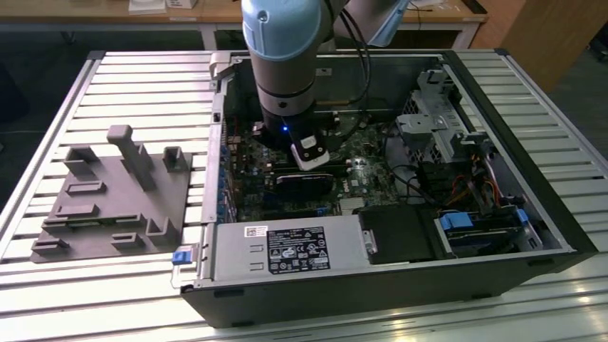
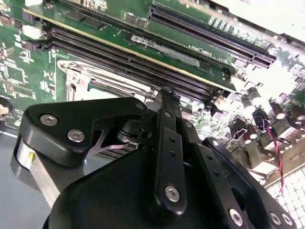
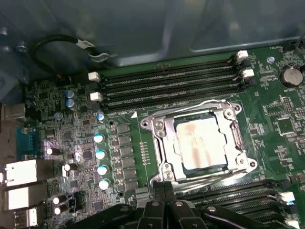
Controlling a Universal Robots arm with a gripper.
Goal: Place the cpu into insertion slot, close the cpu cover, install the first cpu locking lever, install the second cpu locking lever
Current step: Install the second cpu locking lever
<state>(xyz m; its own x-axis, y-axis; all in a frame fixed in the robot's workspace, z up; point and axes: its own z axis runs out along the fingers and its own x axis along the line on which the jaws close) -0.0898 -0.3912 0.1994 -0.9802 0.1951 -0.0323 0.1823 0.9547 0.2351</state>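
Right beside the CPU socket, at its near edge, your gripper (image 3: 164, 191) hangs with its two black fingertips (image 3: 158, 188) pressed flat together, clenched on nothing, just above the board. You see the same closed tips in the second wrist view (image 2: 167, 102), with the black linkage arms folded behind them and the socket's bright metal frame just beyond.

Just past the fingertips, the cpu (image 3: 200, 143) already lies in the socket, its dull silver top showing through the window of the cpu cover (image 3: 164, 143), which is down flat around it. A thin bright locking lever (image 3: 209, 102) runs along the socket's far edge, and another (image 3: 209, 177) runs along the near edge, both lying low against the frame.

Beyond the socket you have a bank of black memory slots (image 3: 171, 83), and a second bank (image 3: 233, 195) sits on the socket's near side. A row of blue-topped capacitors (image 3: 99, 153) stands off to one side of the socket.

From the exterior view, the arm (image 1: 285, 64) reaches down into the open computer case (image 1: 380, 285), which rests on a slatted metal table (image 1: 85, 100); a grey parts fixture (image 1: 114, 192) lies near the case, on the exterior view's left.
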